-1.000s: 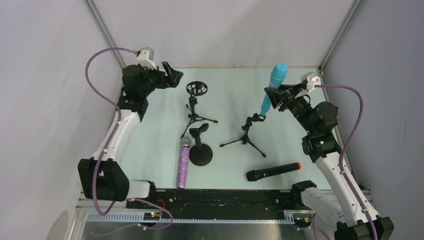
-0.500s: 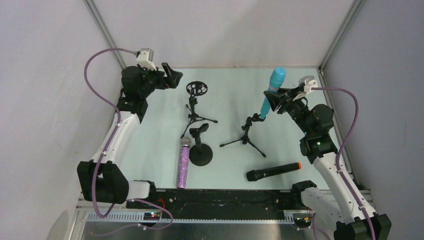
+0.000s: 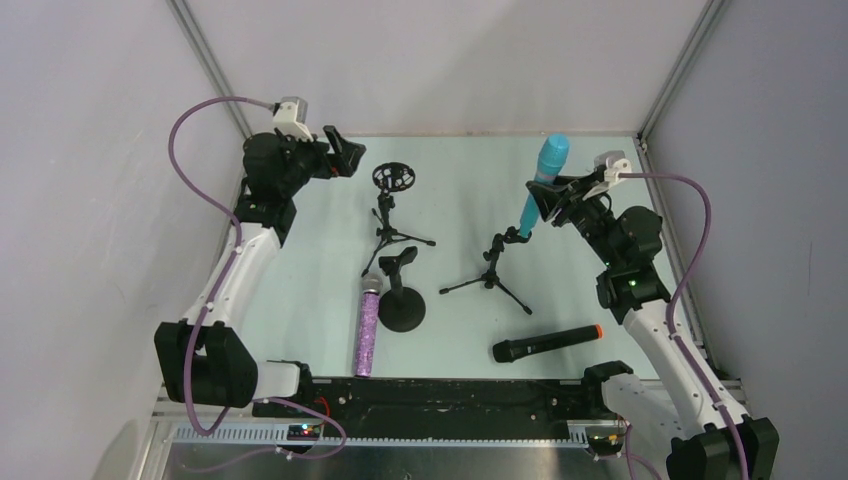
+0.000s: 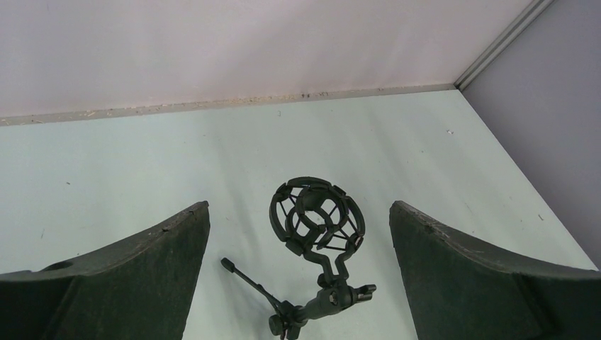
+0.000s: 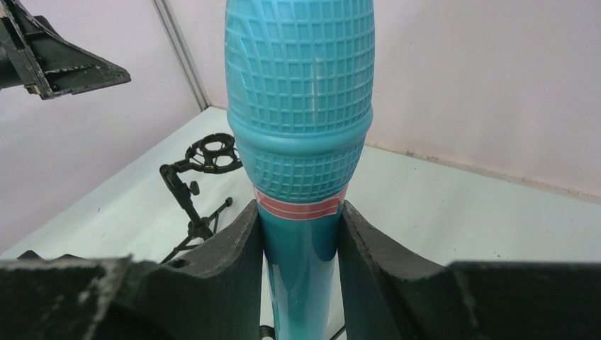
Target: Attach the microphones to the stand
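Cyan microphone (image 5: 300,127) clamped in right gripper (image 5: 301,234), left gripper (image 4: 299,209) agape, above pale-green table (image 3: 460,180) between grey walls (image 3: 450,60).

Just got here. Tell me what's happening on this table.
The right arm has its jaws shut on the cyan microphone, tail end down at the clip of the tripod stand. The left arm hovers, jaws open, by the shock-mount stand. The purple microphone and black microphone lie on the table, unmounted.
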Available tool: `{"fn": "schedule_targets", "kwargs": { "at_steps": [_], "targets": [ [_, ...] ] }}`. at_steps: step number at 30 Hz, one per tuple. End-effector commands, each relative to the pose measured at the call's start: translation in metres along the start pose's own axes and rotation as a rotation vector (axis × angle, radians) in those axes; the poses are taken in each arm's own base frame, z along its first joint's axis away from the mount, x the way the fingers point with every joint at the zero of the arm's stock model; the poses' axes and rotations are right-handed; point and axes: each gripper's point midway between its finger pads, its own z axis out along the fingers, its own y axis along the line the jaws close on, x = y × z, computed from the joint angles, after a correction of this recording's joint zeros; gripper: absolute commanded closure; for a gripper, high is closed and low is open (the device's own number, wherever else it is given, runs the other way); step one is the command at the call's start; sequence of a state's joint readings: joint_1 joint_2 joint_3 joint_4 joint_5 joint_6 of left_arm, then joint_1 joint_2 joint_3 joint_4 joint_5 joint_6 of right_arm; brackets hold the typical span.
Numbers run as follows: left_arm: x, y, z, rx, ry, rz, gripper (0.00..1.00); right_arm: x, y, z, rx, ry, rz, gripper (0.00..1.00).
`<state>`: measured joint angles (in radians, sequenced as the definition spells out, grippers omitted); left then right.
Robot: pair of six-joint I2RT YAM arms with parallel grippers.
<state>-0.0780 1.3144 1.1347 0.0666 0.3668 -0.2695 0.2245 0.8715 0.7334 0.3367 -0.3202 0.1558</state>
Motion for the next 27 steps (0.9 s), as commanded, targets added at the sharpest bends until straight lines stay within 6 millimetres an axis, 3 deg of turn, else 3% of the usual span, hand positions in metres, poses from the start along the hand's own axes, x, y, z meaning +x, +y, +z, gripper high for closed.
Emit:
{"fn": "schedule_targets", "kwargs": {
  "at_steps": [1,27],
  "targets": [
    [-0.013,-0.002,-0.002,0.008,-0.047,0.027,0.0,-0.011,-0.001,0.002,0.0,-0.057,-0.032,1.0],
    [-0.012,-0.002,-0.003,0.01,-0.046,0.032,0.0,0.034,0.0,-0.008,-0.027,-0.06,-0.032,1.0]
  ]
}}
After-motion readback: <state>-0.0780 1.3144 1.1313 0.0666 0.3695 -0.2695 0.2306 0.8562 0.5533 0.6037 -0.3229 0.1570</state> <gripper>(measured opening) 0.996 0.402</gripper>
